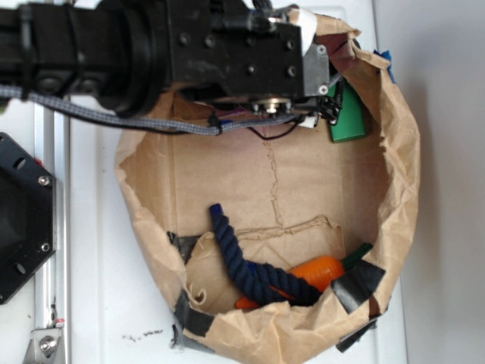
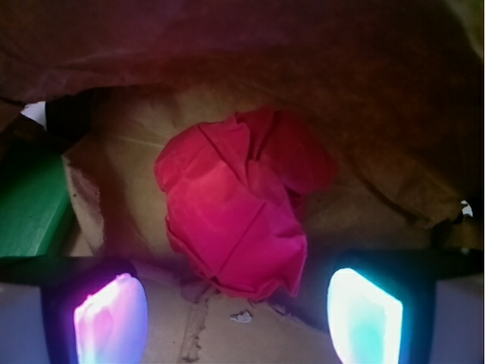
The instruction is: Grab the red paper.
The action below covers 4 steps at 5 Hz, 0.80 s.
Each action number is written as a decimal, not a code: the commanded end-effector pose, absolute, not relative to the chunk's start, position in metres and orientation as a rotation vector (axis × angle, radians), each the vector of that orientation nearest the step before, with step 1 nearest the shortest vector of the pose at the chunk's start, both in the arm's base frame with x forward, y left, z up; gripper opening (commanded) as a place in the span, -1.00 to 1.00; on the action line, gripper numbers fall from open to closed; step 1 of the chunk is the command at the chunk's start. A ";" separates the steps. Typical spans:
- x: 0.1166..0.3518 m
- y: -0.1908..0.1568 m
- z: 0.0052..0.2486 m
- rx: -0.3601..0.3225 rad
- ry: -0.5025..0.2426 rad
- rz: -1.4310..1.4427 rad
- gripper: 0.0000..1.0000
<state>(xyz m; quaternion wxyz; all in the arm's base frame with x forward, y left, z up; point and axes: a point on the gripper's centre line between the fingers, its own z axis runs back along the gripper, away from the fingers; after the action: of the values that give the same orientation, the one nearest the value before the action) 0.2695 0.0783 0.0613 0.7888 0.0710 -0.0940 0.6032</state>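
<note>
Your gripper (image 2: pixel 239 311) is spread wide, the red paper (image 2: pixel 239 208) just beyond its pads (image 2: pixel 110 318). Close too early and you probably pinch only a thin fold, or snag the brown bag (image 2: pixel 364 91)

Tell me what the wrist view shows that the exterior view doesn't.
Only the wrist view shows the red paper, crumpled on the bag floor, with the two glowing pads spread open on either side, not touching it. Only the exterior view shows the rope, the carrot and the arm, which hides the paper. Both show the bag and the green block.
</note>
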 end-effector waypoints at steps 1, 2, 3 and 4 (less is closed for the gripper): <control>0.268 0.091 0.079 0.126 -0.277 1.356 1.00; 0.269 0.095 0.079 0.134 -0.292 1.352 1.00; 0.268 0.100 0.072 0.144 -0.303 1.331 1.00; 0.271 0.109 0.074 0.116 -0.300 1.358 1.00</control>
<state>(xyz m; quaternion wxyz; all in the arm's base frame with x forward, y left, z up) 0.2684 0.0983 0.0579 0.7794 0.0639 -0.1135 0.6128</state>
